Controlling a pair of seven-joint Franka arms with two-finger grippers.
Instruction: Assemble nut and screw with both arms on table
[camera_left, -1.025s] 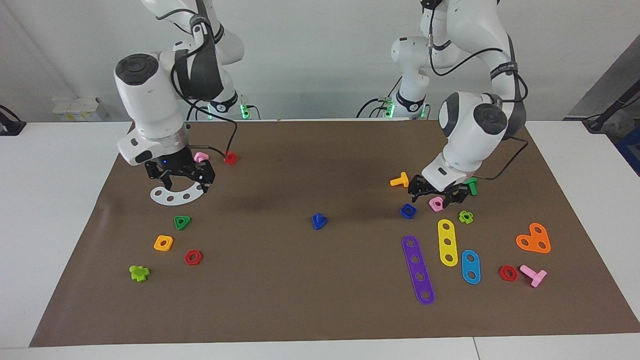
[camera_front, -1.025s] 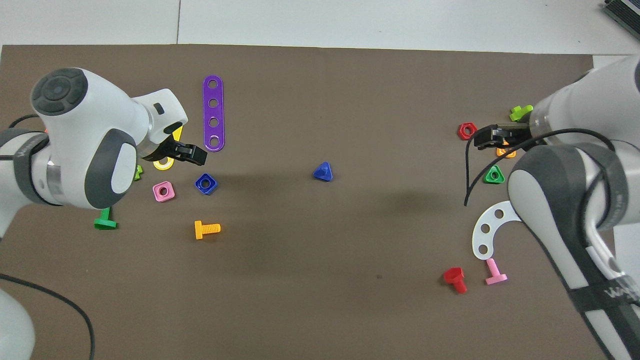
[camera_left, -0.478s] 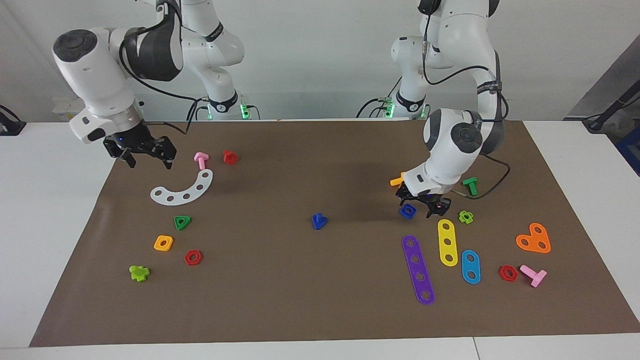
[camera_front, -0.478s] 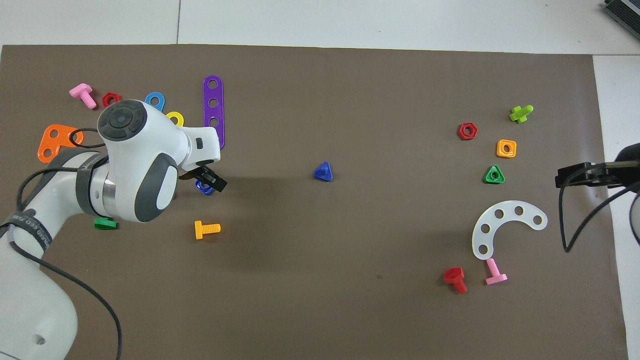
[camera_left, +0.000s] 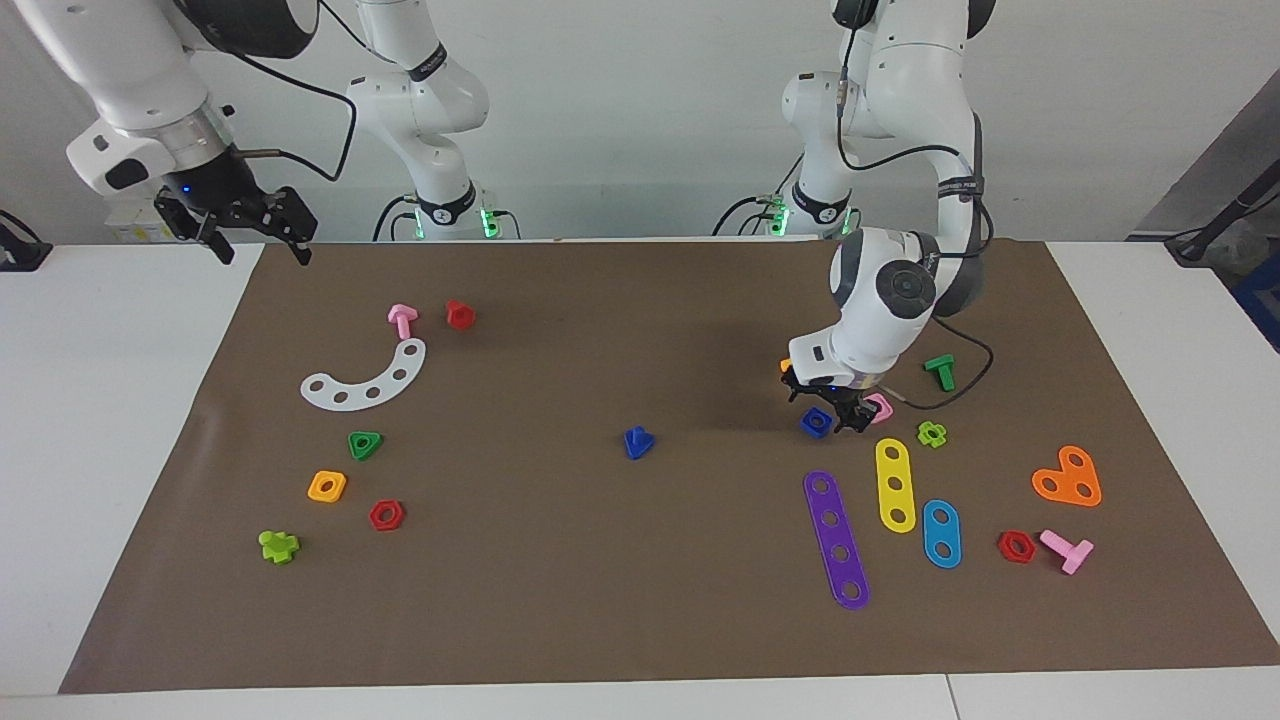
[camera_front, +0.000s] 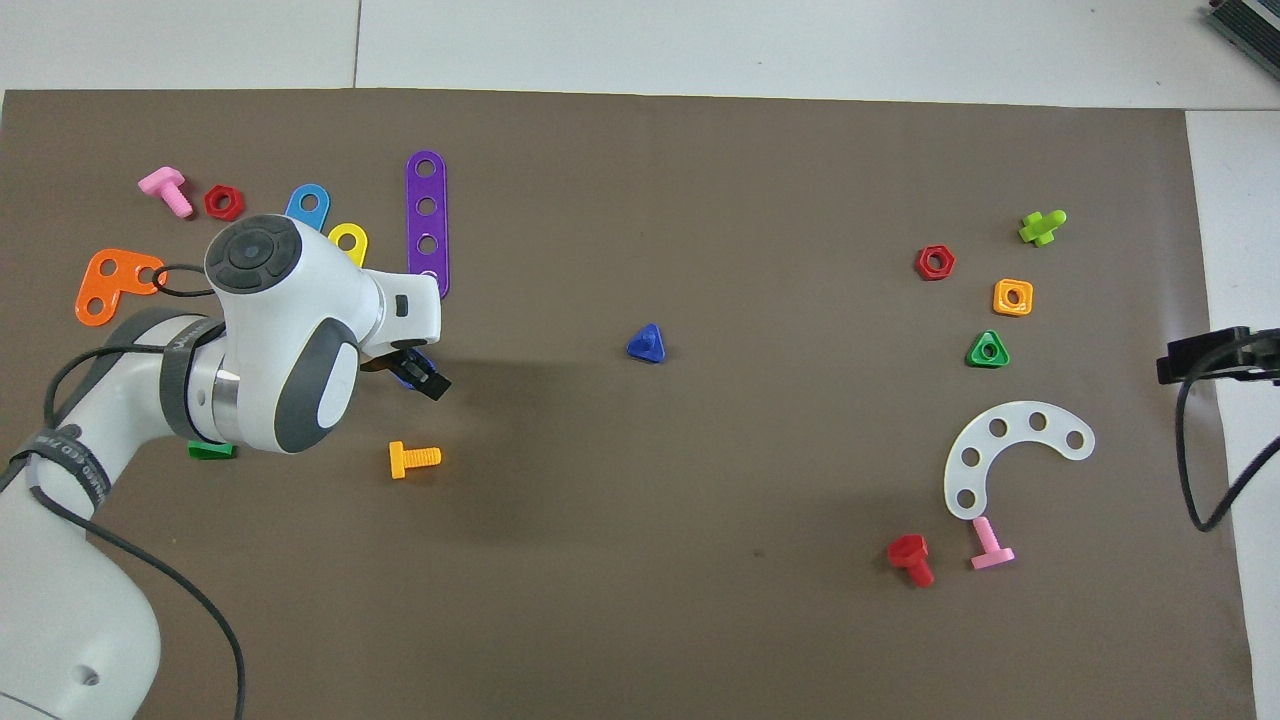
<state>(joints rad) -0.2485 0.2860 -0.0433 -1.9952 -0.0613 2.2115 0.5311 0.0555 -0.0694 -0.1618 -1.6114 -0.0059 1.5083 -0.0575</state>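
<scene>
The small dark-blue squarish plastic nut (camera_left: 816, 422) is seen flat on the brown mat of the counter (camera_left: 640, 600), toward the left arm's end. It is straddled by the left gripper (camera_left: 828, 409), lowered right onto it with jaws spread to either side; a firm pinch cannot be told. A pink square nut (camera_left: 880, 406) lies just beside. The dark-blue triangular-headed plastic screw (camera_left: 637, 441) is left alone mid-mat, well apart. The right gripper (camera_left: 252, 232) is held high over the mat's corner at the right arm's end, jaws spread, nothing carried.
</scene>
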